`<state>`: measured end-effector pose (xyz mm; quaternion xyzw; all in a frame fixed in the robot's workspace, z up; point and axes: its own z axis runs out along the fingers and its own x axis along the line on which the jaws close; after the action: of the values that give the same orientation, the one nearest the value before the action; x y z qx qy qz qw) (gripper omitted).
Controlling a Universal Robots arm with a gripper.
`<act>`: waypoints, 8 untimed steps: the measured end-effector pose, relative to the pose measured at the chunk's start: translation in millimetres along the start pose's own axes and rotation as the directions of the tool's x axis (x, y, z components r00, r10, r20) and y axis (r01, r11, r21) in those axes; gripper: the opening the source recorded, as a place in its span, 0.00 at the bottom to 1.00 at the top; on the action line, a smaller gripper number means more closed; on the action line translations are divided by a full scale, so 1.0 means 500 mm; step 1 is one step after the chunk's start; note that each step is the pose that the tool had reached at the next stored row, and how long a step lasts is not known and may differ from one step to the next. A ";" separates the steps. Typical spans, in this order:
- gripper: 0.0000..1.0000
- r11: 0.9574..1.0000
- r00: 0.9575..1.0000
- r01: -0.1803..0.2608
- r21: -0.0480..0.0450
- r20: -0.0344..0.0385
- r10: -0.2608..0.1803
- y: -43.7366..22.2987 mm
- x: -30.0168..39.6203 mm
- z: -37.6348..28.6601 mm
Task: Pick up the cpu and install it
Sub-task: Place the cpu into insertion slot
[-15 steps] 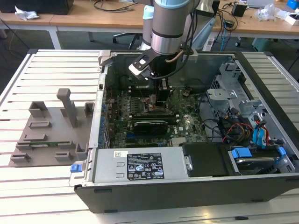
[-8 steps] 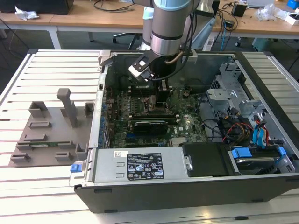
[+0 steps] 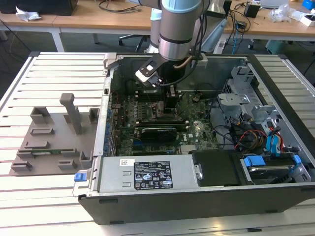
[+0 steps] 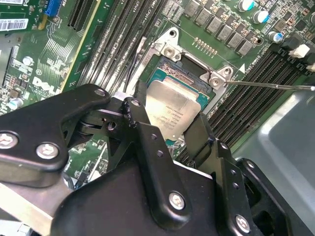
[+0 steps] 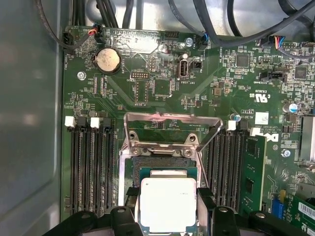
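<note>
Silver-topped cpu (image 5: 167,204) sits pinched in my gripper (image 5: 167,195) over the open socket (image 5: 165,164) (frame (image 5: 170,118) raised); placing step, I judge: lowering needs corners square.

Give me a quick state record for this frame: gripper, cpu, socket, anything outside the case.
gripper: down inside the computer case, jaws closed on two opposite edges of the cpu
cpu: silver top up, level, over the socket
socket: metal frame swung open
seating: cannot tell whether the cpu is fully down in the socket
fixture plate: grey, with upright posts, beside the case on the exterior view's left
</note>
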<state>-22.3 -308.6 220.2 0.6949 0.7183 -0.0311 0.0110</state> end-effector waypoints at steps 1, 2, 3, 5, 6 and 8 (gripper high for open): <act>0.55 1.000 1.000 0.000 0.000 0.000 0.000 0.000 0.000 0.001; 0.55 1.000 1.000 0.000 0.000 0.000 0.000 0.000 0.000 0.002; 0.55 1.000 1.000 0.000 0.000 0.000 0.000 0.000 0.000 0.004; 0.55 1.000 1.000 0.000 0.000 0.000 0.000 -0.001 0.000 0.007; 0.55 1.000 1.000 0.000 0.000 0.000 0.000 -0.001 0.001 0.010; 0.55 1.000 1.000 -0.002 0.000 0.000 0.002 0.000 0.002 0.014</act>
<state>-22.7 -308.1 213.1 0.6955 0.7178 -0.0311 0.0111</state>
